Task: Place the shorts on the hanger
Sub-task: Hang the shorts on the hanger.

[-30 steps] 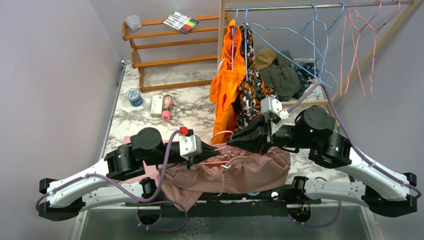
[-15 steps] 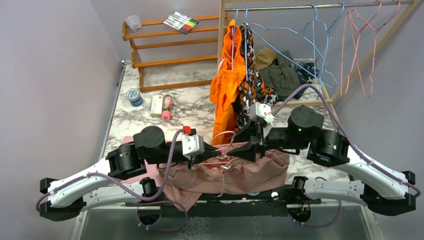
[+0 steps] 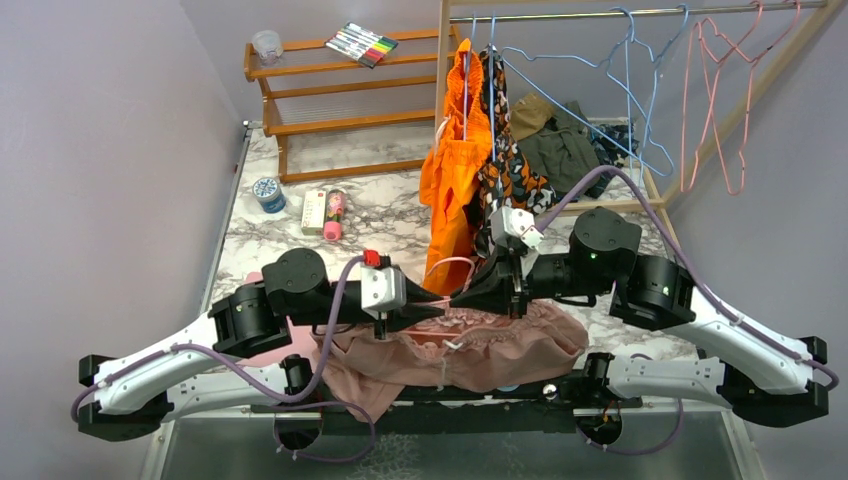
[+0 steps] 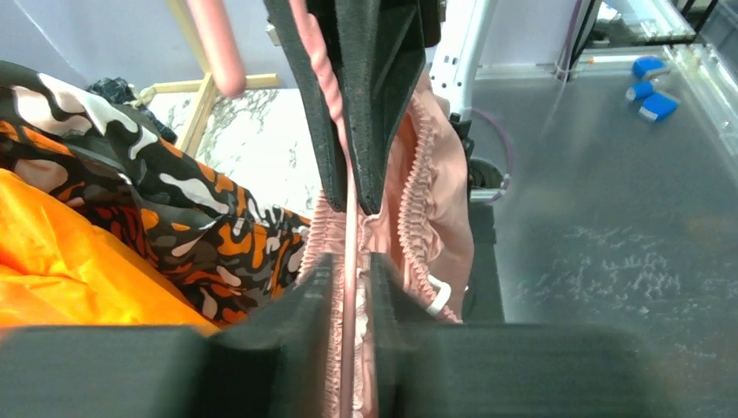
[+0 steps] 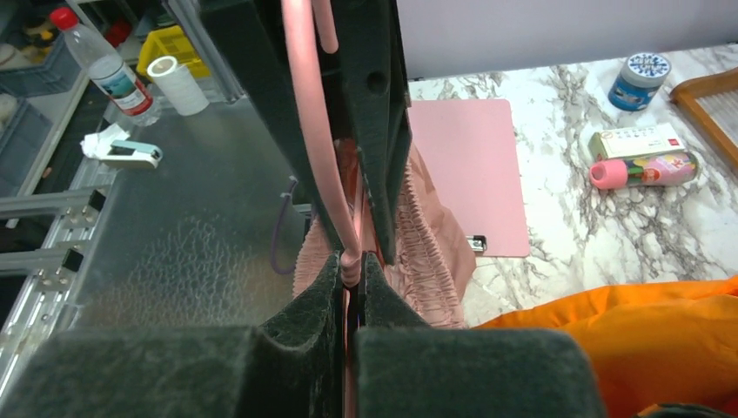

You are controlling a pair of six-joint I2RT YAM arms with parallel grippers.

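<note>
The dusty-pink shorts (image 3: 490, 350) hang in a bunch at the table's near edge, gathered waistband up, below both grippers. The thin pink wire hanger (image 4: 350, 235) runs along that waistband between the two grippers. My left gripper (image 3: 438, 306) comes from the left and is starting to open around the hanger wire, with waistband fabric (image 4: 418, 200) right beside it. My right gripper (image 3: 458, 298) comes from the right, nearly tip to tip with the left. It is shut on the same hanger (image 5: 309, 131) wire in the right wrist view. The white drawstring (image 4: 438, 296) dangles from the waistband.
An orange garment (image 3: 450, 190) and a camouflage one (image 3: 512, 180) hang from the rail just behind the grippers. Blue hangers (image 3: 640, 90) and pink hangers (image 3: 722, 100) hang further right. A wooden shelf (image 3: 330, 100), a tin (image 3: 268, 193) and small boxes (image 3: 314, 211) sit back left.
My right gripper has moved down a little, opened briefly and shut again on the hanger wire. The shorts' right side has lifted and spread slightly.
</note>
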